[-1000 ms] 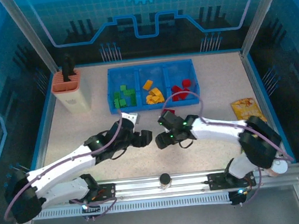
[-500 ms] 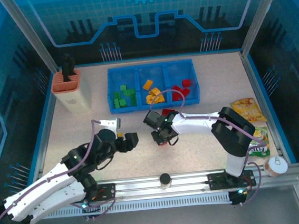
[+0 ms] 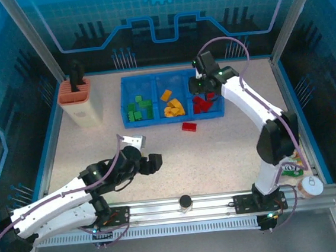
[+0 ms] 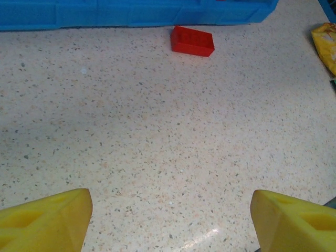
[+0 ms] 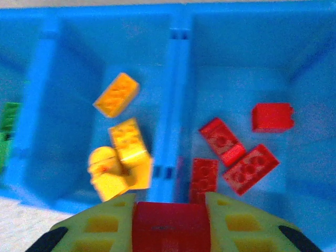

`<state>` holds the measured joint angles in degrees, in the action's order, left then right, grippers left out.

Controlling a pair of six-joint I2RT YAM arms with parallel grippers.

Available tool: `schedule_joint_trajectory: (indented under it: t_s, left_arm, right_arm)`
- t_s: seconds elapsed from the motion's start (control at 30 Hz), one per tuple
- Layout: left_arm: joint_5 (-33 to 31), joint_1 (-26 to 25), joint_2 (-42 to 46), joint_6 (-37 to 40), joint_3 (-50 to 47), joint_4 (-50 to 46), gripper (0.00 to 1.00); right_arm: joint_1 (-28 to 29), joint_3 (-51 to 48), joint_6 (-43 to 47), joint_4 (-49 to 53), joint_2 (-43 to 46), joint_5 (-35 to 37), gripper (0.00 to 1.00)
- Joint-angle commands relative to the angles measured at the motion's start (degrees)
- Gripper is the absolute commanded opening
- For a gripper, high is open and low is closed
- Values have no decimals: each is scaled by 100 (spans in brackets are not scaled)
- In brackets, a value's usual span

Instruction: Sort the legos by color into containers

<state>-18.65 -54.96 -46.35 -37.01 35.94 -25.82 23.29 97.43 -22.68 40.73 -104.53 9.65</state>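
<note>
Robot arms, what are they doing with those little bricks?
They're sorting them by colour into a blue tray. The right jaws are shut on a red brick above the tray's red bin. The left jaws hang open and empty, well above the table. One loose brick, also red, lies on the table just in front of the tray.

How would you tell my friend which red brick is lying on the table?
Find the big blue tray at the back of the speckled table. Just in front of its near wall, about where the middle and right compartments meet, lies a red brick. It is the only brick on the table, not in the tray.
</note>
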Motion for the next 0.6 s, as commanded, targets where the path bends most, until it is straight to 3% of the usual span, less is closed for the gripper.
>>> schedule_joint_trajectory:
  t_s: [0.0,0.13,0.2,0.23,0.37,0.57]
  left_arm:
    - [-156,-144,4,61,71,-28,80]
    - [-190,-225,-90,112,114,-6,80]
    - [-203,-239,-132,157,149,20,80]
    - [-207,-248,-154,181,163,45,80]
    - [-243,-292,-446,387,315,120,80]
    - [-492,-415,-1730,953,964,307,80]
  right_arm:
    - [-146,349,244,690,-715,-263,31]
    - [-258,597,161,737,-930,-214,43]
    - [-263,593,155,691,-832,-122,70]
    - [-263,594,133,691,-758,-104,74]
    - [-209,295,170,496,-258,-18,79]
    - [-176,-696,184,19,985,-374,79]
